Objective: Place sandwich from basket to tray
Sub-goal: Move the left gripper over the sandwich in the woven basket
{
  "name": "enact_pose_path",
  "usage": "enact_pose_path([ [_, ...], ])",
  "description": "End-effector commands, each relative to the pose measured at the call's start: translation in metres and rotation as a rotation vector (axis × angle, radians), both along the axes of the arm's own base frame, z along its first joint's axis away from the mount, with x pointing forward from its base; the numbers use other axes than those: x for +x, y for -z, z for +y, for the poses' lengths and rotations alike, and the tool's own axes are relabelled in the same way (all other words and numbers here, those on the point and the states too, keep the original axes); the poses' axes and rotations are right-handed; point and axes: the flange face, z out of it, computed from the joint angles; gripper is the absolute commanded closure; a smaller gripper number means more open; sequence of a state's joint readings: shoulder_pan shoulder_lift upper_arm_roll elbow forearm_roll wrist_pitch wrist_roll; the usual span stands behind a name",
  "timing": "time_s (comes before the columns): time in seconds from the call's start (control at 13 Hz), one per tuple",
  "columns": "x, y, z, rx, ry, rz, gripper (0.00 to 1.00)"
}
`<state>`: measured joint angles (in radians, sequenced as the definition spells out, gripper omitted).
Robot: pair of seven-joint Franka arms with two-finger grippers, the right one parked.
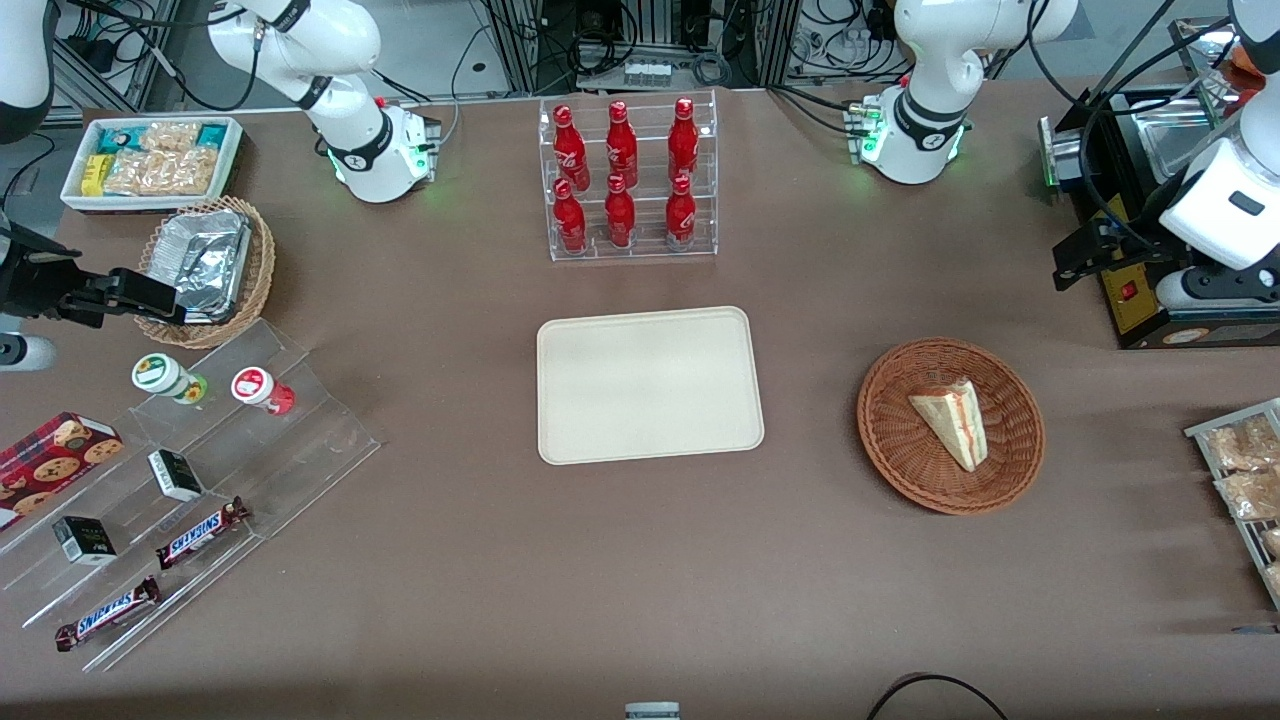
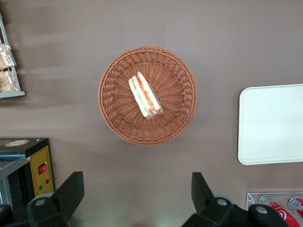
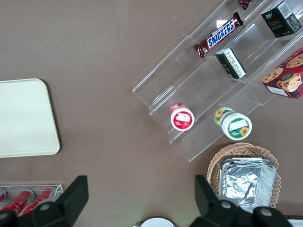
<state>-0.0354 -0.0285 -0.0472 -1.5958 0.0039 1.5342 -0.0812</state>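
Note:
The sandwich (image 1: 952, 420) is a pale bread wedge with red and green filling. It lies in the round reddish-brown wicker basket (image 1: 890, 440). In the left wrist view the sandwich (image 2: 145, 96) lies near the middle of the basket (image 2: 111, 109). The cream tray (image 1: 648, 385) lies flat mid-table with nothing on it; part of it shows in the left wrist view (image 2: 272, 125). My left gripper (image 1: 1066, 268) hangs high above the table, farther from the front camera than the basket and toward the working arm's end. The left wrist view shows the gripper (image 2: 135, 189) open and empty.
A clear rack of red bottles (image 1: 627, 180) stands farther from the front camera than the tray. A black and yellow machine (image 1: 1150, 300) sits off to the side of the gripper. A rack of snack packets (image 1: 1245, 480) lies at the working arm's end. Stepped acrylic shelves (image 1: 200, 480) hold snacks at the parked arm's end.

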Motion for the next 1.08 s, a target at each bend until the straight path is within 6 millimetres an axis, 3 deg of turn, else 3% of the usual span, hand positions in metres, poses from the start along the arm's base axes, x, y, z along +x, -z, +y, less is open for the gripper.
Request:
enact_pose_path([
  [0.0,-0.002,-0.003,-0.001,-0.002,0.012,-0.012,0.0],
  [0.08,-0.001,-0.003,-0.001,-0.002,0.009,-0.013,0.0],
  [0.38,0.028,0.055,0.0,0.028,0.003,0.032,0.0],
  [0.62,0.032,0.118,0.0,0.027,-0.017,0.021,0.0],
  [0.77,0.029,0.169,-0.001,0.024,-0.127,-0.02,0.0],
  [1.0,0.017,0.228,-0.003,0.008,-0.279,-0.084,0.0],
])
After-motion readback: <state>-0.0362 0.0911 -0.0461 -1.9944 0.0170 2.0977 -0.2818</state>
